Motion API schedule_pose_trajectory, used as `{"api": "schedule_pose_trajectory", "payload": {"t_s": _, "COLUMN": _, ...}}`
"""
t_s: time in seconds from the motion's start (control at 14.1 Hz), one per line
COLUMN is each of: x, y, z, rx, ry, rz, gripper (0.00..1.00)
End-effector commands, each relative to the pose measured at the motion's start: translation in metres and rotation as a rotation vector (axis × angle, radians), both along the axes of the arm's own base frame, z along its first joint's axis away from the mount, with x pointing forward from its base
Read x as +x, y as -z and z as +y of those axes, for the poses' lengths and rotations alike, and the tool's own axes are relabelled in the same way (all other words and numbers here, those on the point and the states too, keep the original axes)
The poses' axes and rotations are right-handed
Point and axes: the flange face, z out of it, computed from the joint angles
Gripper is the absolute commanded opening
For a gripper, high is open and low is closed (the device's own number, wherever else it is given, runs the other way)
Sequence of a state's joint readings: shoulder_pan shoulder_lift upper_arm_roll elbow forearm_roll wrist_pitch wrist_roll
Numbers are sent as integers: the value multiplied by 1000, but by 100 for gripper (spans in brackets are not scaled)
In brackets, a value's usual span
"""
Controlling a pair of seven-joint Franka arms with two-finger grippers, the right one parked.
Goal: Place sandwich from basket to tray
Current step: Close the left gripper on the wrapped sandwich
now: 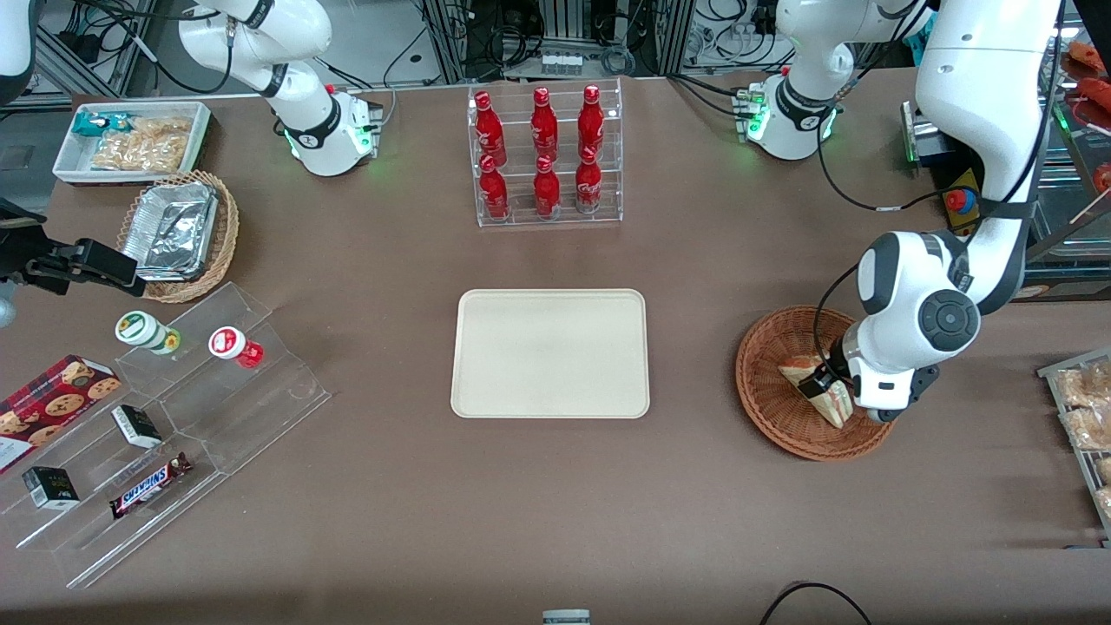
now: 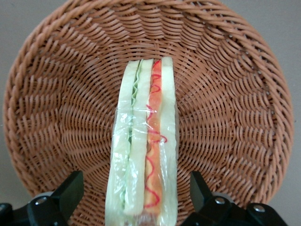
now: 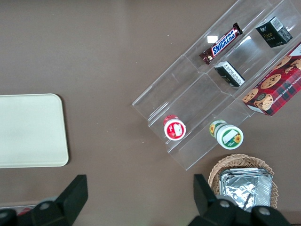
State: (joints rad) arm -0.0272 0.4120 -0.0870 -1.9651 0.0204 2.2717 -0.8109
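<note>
The sandwich point(image 1: 814, 375) point(image 2: 143, 141), a clear-wrapped wedge of white bread with red and green filling, lies in the round reddish-brown wicker basket point(image 1: 768, 382) point(image 2: 235, 94) toward the working arm's end of the table. My left gripper point(image 1: 826, 387) point(image 2: 136, 181) is above the basket and open. One black finger point(image 2: 70, 188) stands above each side of the wedge, with a gap between each finger and the wrap. The cream tray point(image 1: 551, 351) point(image 3: 28, 129) lies bare at the table's middle, a short way from the basket toward the parked arm's end.
A clear rack of red bottles point(image 1: 545, 156) stands farther from the front camera than the tray. Toward the parked arm's end are a stepped acrylic stand point(image 1: 217, 408) with snacks, a tan basket of foil containers point(image 1: 178, 234) and a white bin point(image 1: 130, 139). Wrapped pastries point(image 1: 1085, 408) lie at the working arm's table edge.
</note>
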Motion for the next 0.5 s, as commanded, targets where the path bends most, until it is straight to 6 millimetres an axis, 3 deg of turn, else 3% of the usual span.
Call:
{"api": "schedule_pose_trajectory", "payload": {"t_s": 0.0, "x": -6, "y": 12, "z": -2, "rx": 12, "ry": -7, "rz": -24, "gripper": 86}}
{"api": "schedule_pose_trajectory", "payload": {"t_s": 0.14, "x": -7, "y": 13, "z": -1, "rx": 12, "ry": -8, "rz": -21, "gripper": 47}}
{"api": "schedule_pose_trajectory", "payload": {"t_s": 0.21, "x": -6, "y": 11, "z": -1, "rx": 12, "ry": -10, "rz": -24, "gripper": 34}}
{"api": "schedule_pose_trajectory", "payload": {"t_s": 0.28, "x": -3, "y": 4, "z": -2, "rx": 11, "ry": -12, "rz": -33, "gripper": 24}}
{"api": "schedule_pose_trajectory", "payload": {"t_s": 0.42, "x": 3, "y": -21, "z": -8, "rx": 12, "ry": -13, "rz": -47, "gripper": 20}}
